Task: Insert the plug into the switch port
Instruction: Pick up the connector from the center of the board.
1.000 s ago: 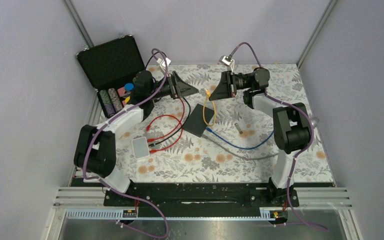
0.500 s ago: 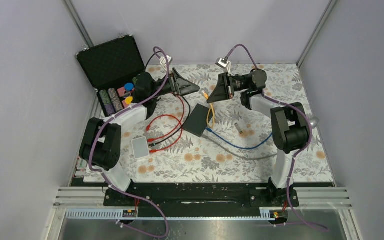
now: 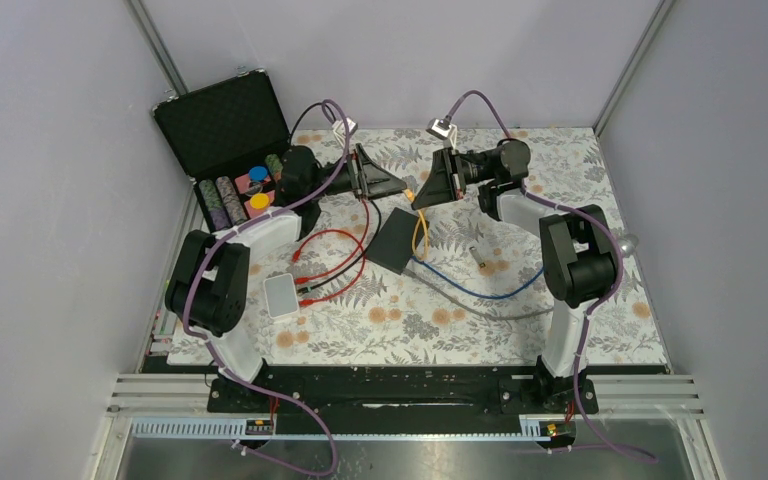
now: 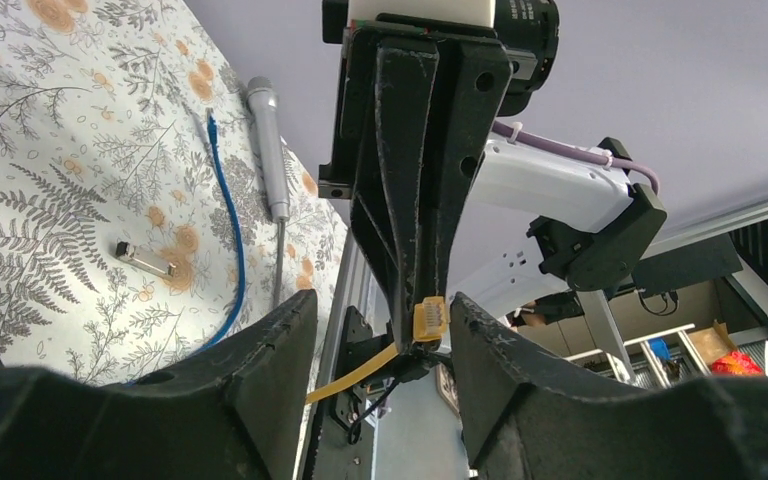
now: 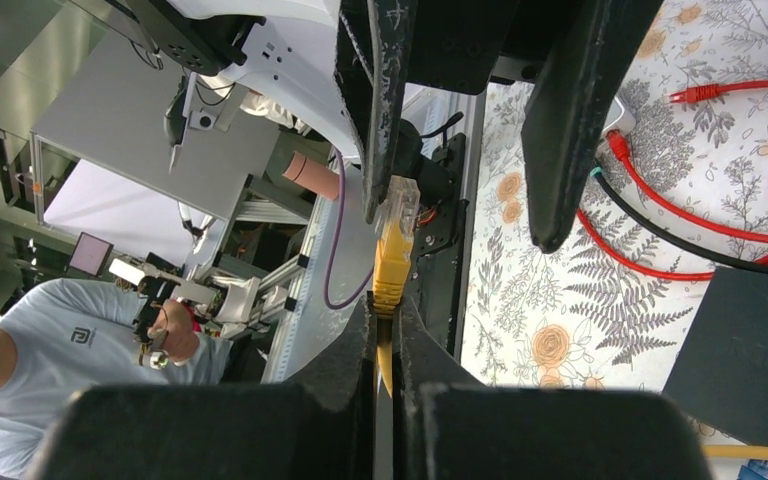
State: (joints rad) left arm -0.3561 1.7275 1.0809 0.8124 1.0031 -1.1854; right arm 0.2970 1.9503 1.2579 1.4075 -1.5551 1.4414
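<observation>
A: Why do both arms meet in the air, far-centre?
B: A handover, I'd judge. The left gripper [image 3: 388,186] stands half open, fingers straddling the yellow plug [image 3: 411,191] and gripping nothing. The right gripper [image 3: 422,193] is pinched shut on that plug's tail.
A: Obstacles?
B: Red leads [image 3: 330,233] lie left of the switch [image 3: 397,240], which sits nearer, under the plug. A blue cable [image 3: 490,296] runs off its right. I can't see its port.
</observation>
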